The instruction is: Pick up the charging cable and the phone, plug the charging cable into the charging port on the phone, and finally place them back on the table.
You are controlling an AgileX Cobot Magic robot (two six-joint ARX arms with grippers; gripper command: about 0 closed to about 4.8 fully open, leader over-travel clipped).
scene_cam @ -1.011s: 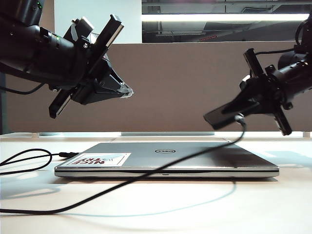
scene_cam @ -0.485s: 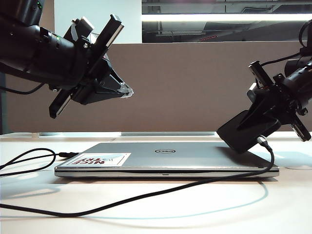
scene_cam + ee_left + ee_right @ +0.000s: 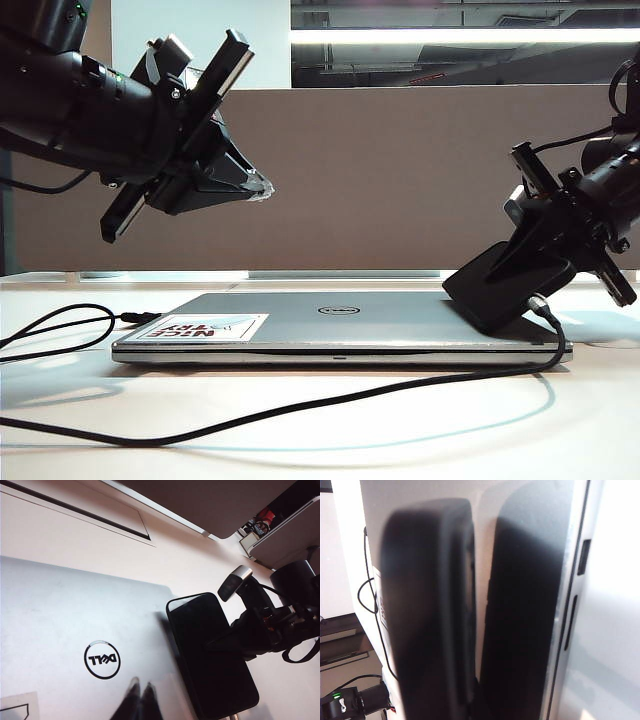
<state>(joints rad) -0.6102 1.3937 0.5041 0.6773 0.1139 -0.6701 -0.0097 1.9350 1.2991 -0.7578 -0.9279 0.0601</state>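
In the right wrist view the phone (image 3: 427, 615) filled the frame as a blurred dark slab, so the right gripper's (image 3: 545, 262) fingers could not be seen there, and the charging port was hidden in that view. The left gripper (image 3: 141, 702) showed only as two dark tips cut off by the frame edge in its own wrist view. The charging cable (image 3: 300, 402) ran out of the exterior view at the edge farthest from the right gripper.
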